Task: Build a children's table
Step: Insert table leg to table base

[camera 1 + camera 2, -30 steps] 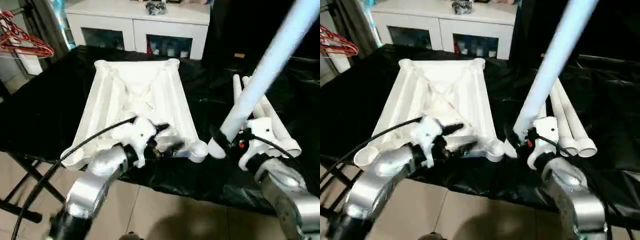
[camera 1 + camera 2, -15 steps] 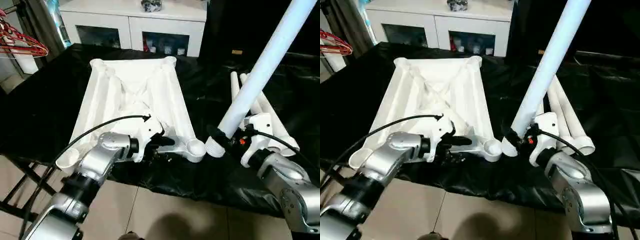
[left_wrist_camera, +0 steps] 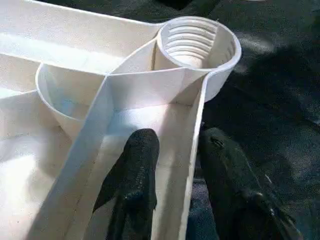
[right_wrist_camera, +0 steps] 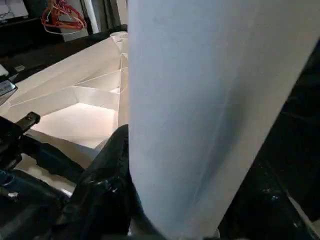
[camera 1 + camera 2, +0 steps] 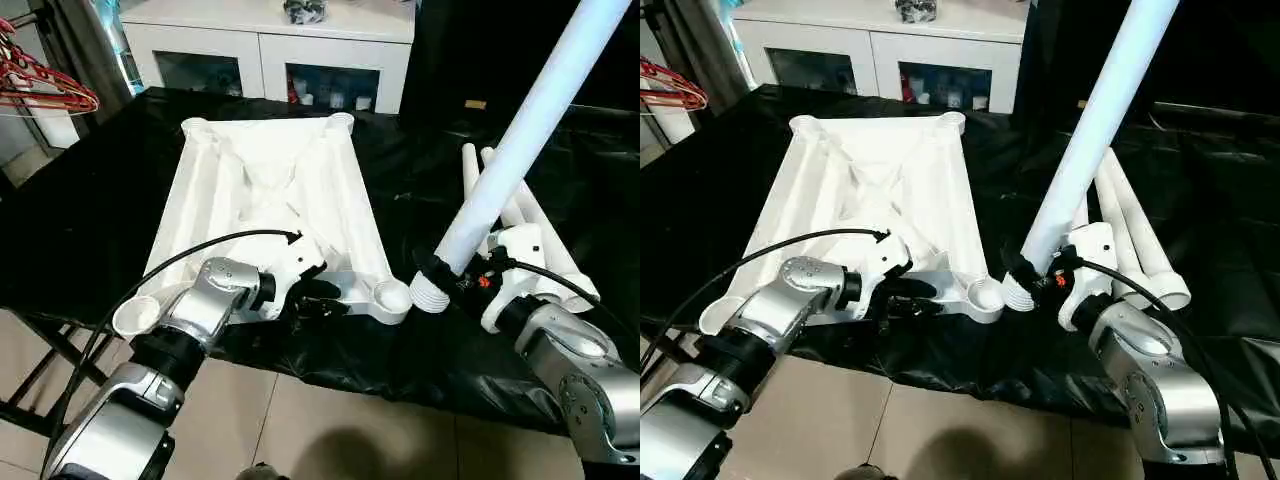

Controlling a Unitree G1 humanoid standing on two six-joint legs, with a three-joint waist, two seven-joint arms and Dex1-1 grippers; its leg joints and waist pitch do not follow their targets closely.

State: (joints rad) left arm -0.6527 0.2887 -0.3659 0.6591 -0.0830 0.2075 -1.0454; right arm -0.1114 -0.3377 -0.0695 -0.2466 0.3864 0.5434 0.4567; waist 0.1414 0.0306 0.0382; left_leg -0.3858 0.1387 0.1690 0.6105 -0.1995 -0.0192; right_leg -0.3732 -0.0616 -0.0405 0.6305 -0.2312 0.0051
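The right gripper (image 5: 452, 277) was clamped round a long white leg (image 5: 520, 140) near its threaded end, holding it tilted, upper end leaning up and away to the right, ribbed tip (image 5: 430, 293) hanging just beside the near right corner socket (image 5: 391, 295) of the table top (image 5: 270, 200). Close, but not in; the tip sat off to the socket's right, low over the black cloth (image 5: 90, 220).

Across the way, the left gripper (image 3: 172, 165) straddled the top's near rim, one black finger (image 3: 135, 175) inside the ribbed underside, the other outside the wall, pinching that edge close to the same socket. That looked like a steadying hold.

The top itself lay upside down on the cloth, ribs up, all four corner sockets empty. Three more legs (image 5: 530, 235) lay together on the cloth behind the right arm, and a white cabinet (image 5: 270, 45) stood at the back.

So this was the first leg going in, by my reading: the opening step. The next move called for bringing the leg upright, centring its tip over the socket, then lowering and turning it home while the left kept the top from sliding.
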